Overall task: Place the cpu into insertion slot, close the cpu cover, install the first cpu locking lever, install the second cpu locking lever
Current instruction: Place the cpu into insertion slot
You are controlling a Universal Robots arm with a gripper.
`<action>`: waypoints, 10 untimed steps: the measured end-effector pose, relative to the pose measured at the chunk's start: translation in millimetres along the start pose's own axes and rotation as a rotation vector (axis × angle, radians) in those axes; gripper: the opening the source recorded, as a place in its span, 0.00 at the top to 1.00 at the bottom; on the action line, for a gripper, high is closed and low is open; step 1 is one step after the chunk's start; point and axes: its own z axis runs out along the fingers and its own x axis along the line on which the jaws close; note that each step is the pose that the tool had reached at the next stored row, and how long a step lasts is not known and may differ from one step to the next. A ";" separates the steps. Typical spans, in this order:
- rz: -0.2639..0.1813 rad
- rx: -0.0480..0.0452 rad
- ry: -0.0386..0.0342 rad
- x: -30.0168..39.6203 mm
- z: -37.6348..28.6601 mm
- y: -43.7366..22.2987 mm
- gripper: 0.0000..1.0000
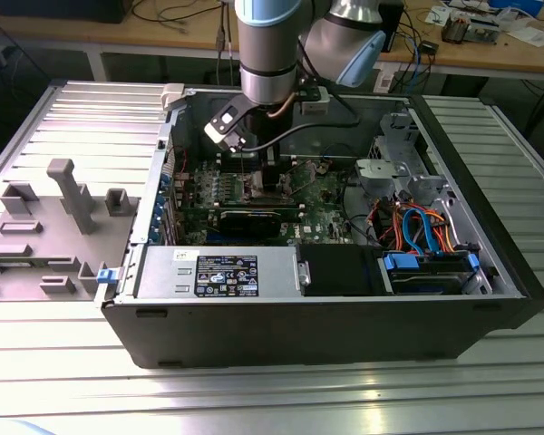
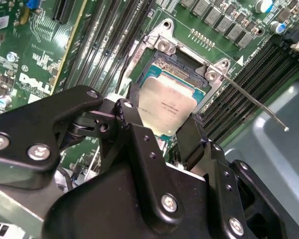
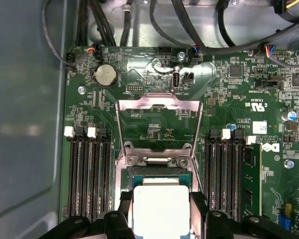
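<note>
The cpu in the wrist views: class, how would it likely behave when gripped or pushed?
Likely stiff: the cpu is a flat square with a metal top, unbent in the gripper. Probably slippery, as that top looks smooth. Unlikely to roll, having flat faces.

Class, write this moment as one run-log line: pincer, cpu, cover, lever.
pincer: straddles cpu | cpu: at insertion slot | cpu cover: open, raised | locking lever: swung out, not latched
</note>
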 end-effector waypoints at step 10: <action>0.032 -0.0007 -0.0021 0.0 8.9 -2.4 0.46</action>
